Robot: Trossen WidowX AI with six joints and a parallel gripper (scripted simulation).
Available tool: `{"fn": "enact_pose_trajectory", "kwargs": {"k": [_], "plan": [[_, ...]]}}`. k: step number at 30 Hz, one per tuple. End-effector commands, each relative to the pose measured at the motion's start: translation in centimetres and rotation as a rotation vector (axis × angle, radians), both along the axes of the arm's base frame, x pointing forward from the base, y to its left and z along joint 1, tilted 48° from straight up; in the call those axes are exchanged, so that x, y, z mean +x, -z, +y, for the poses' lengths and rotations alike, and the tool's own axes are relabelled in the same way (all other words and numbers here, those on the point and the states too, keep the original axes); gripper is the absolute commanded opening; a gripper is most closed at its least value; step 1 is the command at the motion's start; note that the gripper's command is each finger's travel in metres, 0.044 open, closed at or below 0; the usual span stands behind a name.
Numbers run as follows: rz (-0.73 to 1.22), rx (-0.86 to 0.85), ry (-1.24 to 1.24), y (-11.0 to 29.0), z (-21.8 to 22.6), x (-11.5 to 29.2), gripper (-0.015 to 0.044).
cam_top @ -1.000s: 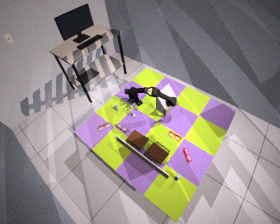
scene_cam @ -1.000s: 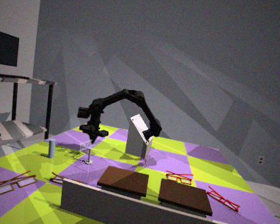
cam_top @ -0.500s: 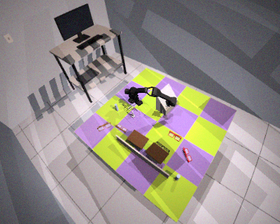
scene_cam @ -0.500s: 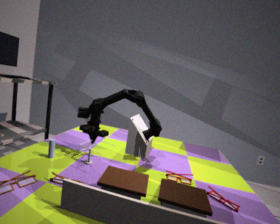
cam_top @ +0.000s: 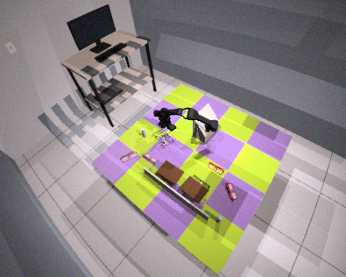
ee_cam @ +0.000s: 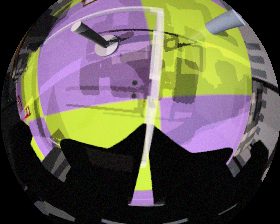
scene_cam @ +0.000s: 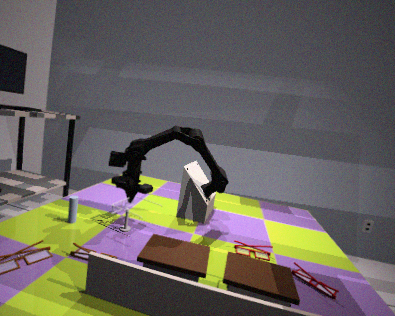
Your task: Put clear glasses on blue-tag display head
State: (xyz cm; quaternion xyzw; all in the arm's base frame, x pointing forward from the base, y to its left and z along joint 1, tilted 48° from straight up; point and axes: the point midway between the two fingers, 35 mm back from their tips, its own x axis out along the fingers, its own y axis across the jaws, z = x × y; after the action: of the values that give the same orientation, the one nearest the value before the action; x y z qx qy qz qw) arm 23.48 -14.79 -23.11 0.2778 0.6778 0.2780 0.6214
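My gripper is shut on the clear glasses and holds them above the mat, close to the small white post. In the wrist view their pale frame runs up from between the fingers. In the top and exterior views they are faint thin lines below the gripper. The display heads appear to be the two brown-topped blocks, left and right, well away from the glasses. Dark glasses show at the right block. No blue tag is visible.
A low wall stands along the blocks' far side from the arm. Orange glasses and red glasses lie on the mat, with others near the blocks. A pale blue cylinder stands near the gripper.
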Motion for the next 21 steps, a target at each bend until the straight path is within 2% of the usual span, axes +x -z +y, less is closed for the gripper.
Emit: {"fn": "enact_pose_trajectory", "kwargs": {"k": [1, 7, 16, 21], "plan": [[0.0, 0.0, 0.004, 0.0, -0.1, 0.4, 0.0], [0.0, 0.0, 0.004, -0.4, -0.5, 0.7, 0.0], [0.001, -0.002, 0.004, -3.8, -4.1, 1.3, 0.0], [0.003, -0.003, 0.006, -4.2, -4.4, 1.4, 0.0]]}}
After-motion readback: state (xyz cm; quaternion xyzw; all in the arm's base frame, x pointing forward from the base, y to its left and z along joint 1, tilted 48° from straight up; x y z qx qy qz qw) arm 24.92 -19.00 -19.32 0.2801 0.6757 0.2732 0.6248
